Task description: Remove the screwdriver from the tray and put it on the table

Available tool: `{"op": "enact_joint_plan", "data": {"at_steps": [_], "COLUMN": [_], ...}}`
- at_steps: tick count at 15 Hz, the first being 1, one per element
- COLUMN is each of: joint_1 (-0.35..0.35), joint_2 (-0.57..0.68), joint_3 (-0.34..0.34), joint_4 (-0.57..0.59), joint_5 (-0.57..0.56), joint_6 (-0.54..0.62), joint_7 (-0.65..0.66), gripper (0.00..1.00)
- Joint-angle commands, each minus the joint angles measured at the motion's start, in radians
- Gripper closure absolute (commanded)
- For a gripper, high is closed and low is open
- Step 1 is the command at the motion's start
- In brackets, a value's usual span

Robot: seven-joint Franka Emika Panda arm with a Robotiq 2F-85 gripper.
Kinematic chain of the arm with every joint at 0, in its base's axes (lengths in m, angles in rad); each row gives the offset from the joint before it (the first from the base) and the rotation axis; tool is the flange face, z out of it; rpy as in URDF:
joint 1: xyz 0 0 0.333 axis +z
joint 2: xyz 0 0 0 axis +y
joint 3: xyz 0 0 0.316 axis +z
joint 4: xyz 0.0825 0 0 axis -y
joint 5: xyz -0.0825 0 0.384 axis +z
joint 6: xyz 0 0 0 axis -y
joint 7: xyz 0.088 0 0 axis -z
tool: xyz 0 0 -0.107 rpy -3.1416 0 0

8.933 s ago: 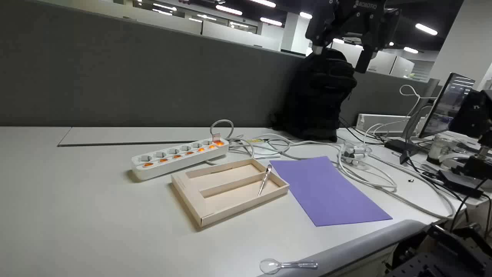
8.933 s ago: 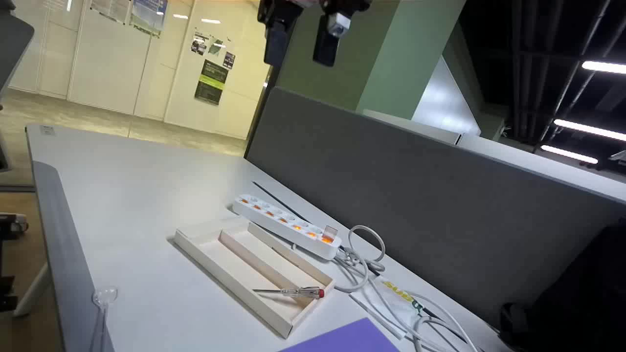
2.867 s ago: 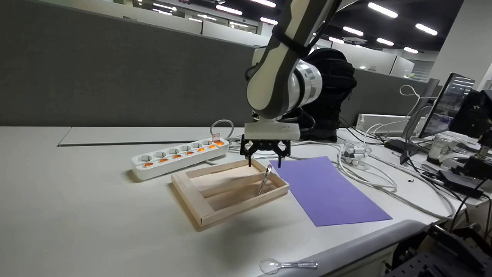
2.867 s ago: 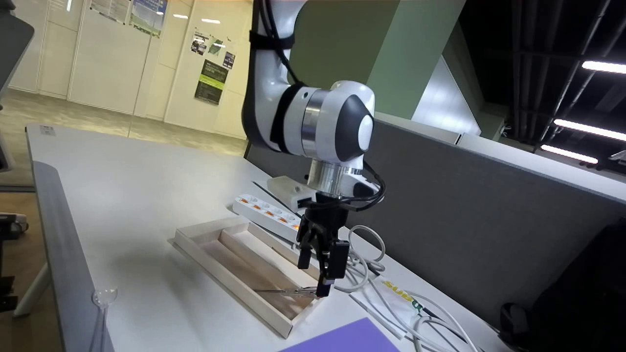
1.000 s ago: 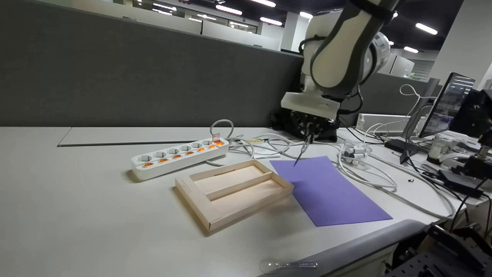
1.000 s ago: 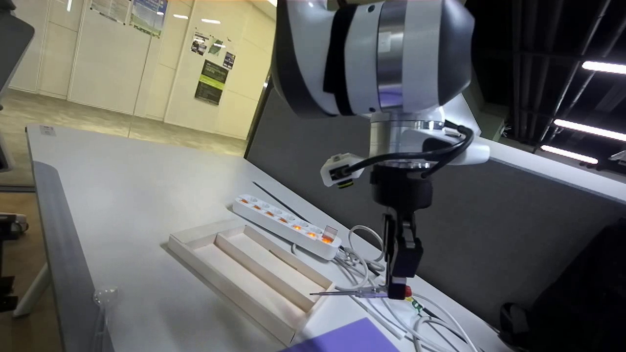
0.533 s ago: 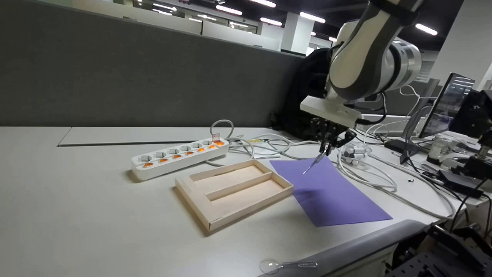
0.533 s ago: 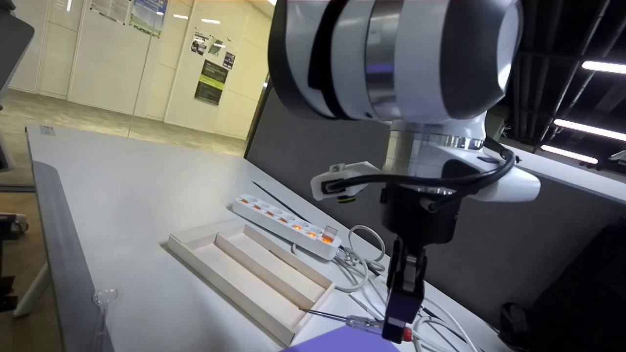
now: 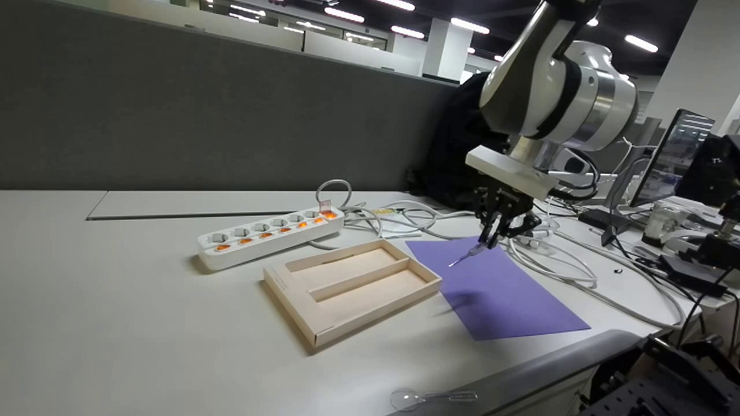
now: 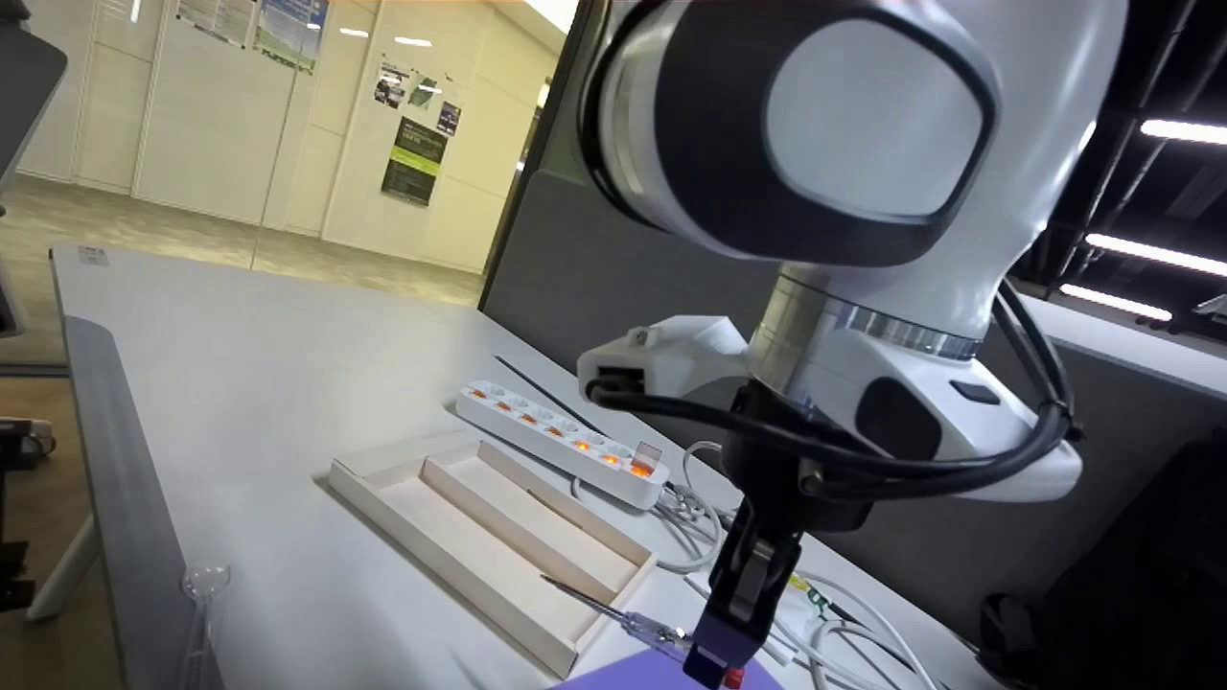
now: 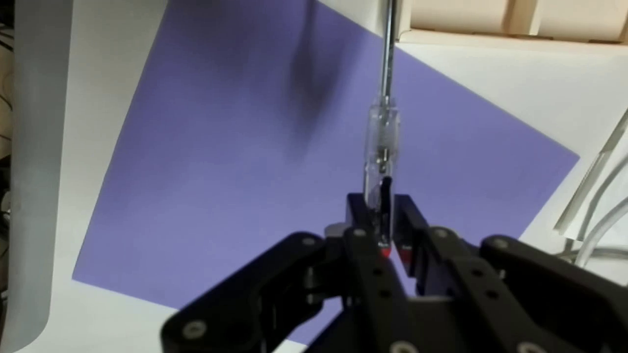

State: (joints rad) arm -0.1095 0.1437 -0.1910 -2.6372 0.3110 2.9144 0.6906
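My hand (image 11: 380,211) pinched the clear-handled screwdriver (image 11: 384,128) aloft over the purple sheet (image 11: 206,181), near the wooden tray (image 9: 298,300) on the pale counter (image 9: 144,323); beyond stood a dark grey partition (image 9: 202,110), ceiling lights (image 9: 469,25) glowing past it.

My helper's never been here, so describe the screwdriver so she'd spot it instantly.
On the pale table lies a purple sheet. Above it, the black hand grips the screwdriver: clear handle, metal shaft, red end, unlike the white cables nearby.
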Motion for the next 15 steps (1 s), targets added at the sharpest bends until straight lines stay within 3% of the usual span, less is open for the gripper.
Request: {"op": "enact_joint_plan", "data": {"at_steps": [1, 15], "joint_1": [-0.06, -0.051], "joint_2": [0.021, 0.207], "joint_3": [0.048, 0.008], "joint_4": [0.046, 0.2], "joint_5": [0.132, 0.115], "joint_6": [-0.058, -0.124], "joint_7": [-0.13, -0.168], "gripper": [0.96, 0.96]}}
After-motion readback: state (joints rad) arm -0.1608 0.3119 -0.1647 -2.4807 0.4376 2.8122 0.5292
